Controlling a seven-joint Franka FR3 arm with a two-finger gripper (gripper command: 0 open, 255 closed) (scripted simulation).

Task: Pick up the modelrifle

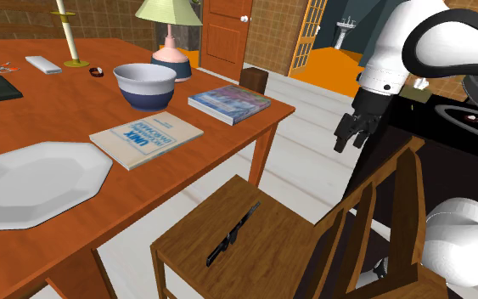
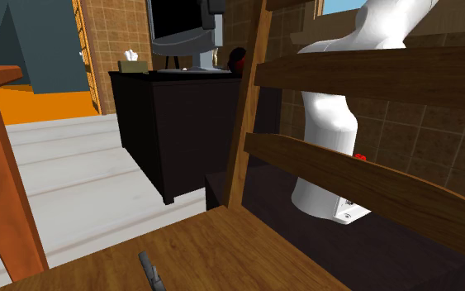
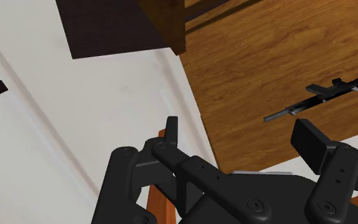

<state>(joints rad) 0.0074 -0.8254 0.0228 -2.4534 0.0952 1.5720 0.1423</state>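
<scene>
The model rifle (image 1: 233,234) is a thin black gun lying flat on the wooden chair seat (image 1: 203,255), its barrel pointing toward the seat's far side in the shoulder view. Its end (image 2: 150,271) pokes in at the seat's near edge in the second exterior view. My gripper (image 1: 351,134) hangs in the air well above the chair, off toward the shoulder view's right, beside the chair's back. In the wrist view the gripper (image 3: 241,135) is open with nothing between its fingers (image 3: 170,129), and the rifle (image 3: 323,94) lies far below on the seat, off to one side of the fingers.
The chair's slatted back (image 1: 398,204) rises close under the gripper. An orange-brown table (image 1: 59,110) left of the chair holds a plate (image 1: 33,183), two books (image 1: 146,138), a bowl (image 1: 145,85) and a lamp (image 1: 171,34). A black cabinet (image 2: 177,124) stands behind.
</scene>
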